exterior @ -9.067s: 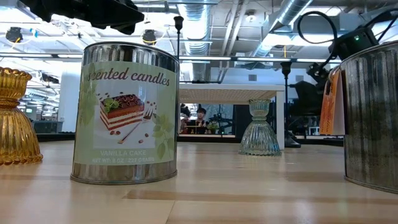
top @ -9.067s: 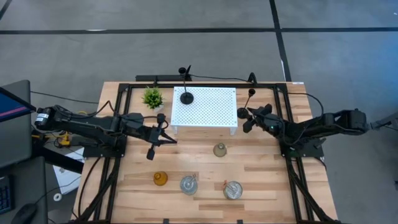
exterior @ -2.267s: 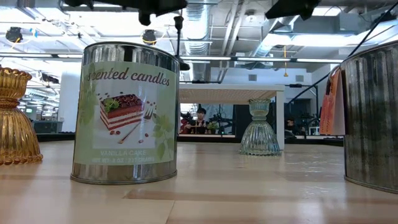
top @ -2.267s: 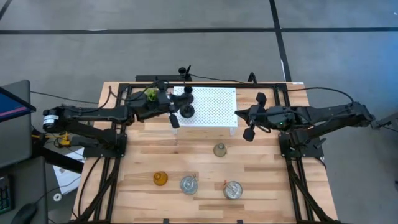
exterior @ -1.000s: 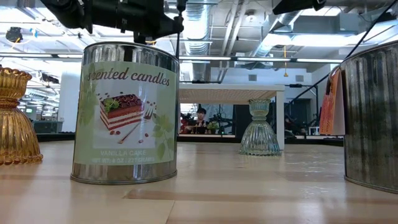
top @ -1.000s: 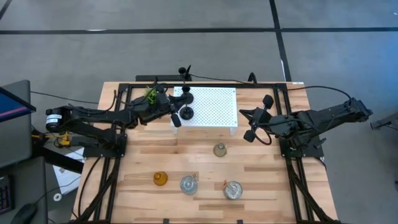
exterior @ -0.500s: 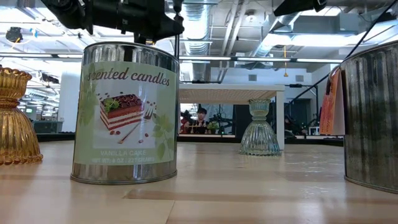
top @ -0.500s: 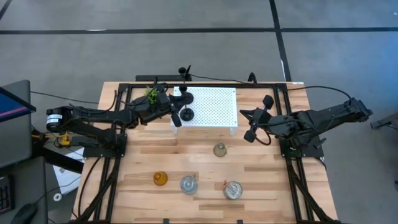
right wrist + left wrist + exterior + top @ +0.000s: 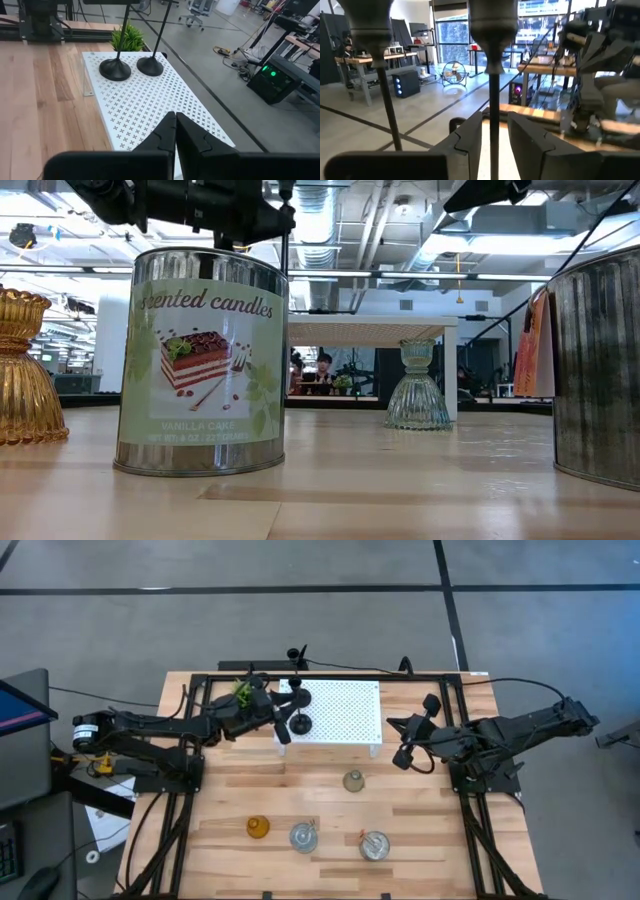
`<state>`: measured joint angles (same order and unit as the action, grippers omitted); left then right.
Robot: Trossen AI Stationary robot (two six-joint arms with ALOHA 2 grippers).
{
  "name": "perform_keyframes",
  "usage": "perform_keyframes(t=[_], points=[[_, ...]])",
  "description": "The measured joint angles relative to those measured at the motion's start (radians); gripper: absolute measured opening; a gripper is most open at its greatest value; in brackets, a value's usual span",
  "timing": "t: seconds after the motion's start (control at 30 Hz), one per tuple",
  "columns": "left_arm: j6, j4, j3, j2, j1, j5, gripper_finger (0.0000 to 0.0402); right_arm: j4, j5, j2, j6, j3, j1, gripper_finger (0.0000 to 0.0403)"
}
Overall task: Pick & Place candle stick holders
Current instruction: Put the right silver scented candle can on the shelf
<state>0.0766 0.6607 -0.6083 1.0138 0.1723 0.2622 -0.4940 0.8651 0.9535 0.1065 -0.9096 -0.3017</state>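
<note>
While two black sticks [image 9: 115, 68] and [image 9: 150, 65] stand side by side near one corner of the white stand [image 9: 340, 715], the rest of its perforated top lies bare. That stand sits at the table's [image 9: 430, 830] far edge, with the plant [image 9: 243, 690] just beside it.

Nearer the front, the bell-shaped holder [image 9: 353, 781] stands alone mid-table, well apart from the stand. Along the front edge sit the amber holder [image 9: 258, 828] and two jars [image 9: 304, 836] and [image 9: 374, 845], with bare wood between them and on both sides.

Reaching in from the left side, the left arm stretches low across the stand's corner. Its left gripper [image 9: 493, 137] has the fingers [image 9: 468, 142] parted on either side of one stick's stem [image 9: 493, 115], seemingly not pressing it.

Stretched toward the stand's other end, the right arm holds the right gripper [image 9: 174, 131] above the table just off the stand, fingers closed together and holding nothing.
</note>
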Motion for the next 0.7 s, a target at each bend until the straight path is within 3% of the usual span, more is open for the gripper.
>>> perform_keyframes(t=[0.47,0.7], points=[[0.024,-0.017,0.000,-0.001,-0.004,0.034,0.0188,-0.020,-0.003,0.000,0.001,0.000,0.000,0.0001],[0.047,-0.104,0.000,-0.084,-0.005,0.033,0.0207,-0.074,-0.004,0.000,0.063,0.000,0.000,0.0000]])
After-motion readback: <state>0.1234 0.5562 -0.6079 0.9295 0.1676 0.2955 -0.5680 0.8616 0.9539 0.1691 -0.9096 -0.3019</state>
